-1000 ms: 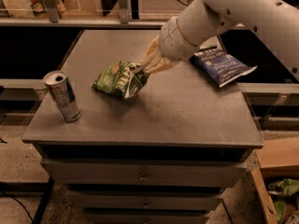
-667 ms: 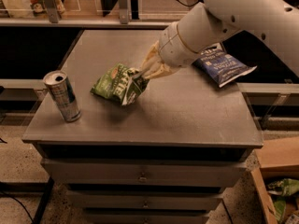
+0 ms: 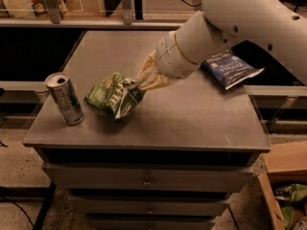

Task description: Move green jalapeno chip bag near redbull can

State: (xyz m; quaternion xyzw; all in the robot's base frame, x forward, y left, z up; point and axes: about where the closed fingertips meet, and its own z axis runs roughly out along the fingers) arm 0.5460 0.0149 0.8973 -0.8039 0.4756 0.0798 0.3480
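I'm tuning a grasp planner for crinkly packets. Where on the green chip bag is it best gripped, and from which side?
By its crumpled right-hand edge, coming from the right. The green jalapeno chip bag is soft and bunches there into a fold to pinch; the gripper is shut on that edge. The redbull can stands upright to the bag's left, so approaching from there could crowd it.

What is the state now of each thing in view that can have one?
green jalapeno chip bag: crumpled, gripped at its right edge.
gripper: shut on the bag, right of it.
redbull can: upright, apart from the bag.
blue chip bag: lying flat, untouched.
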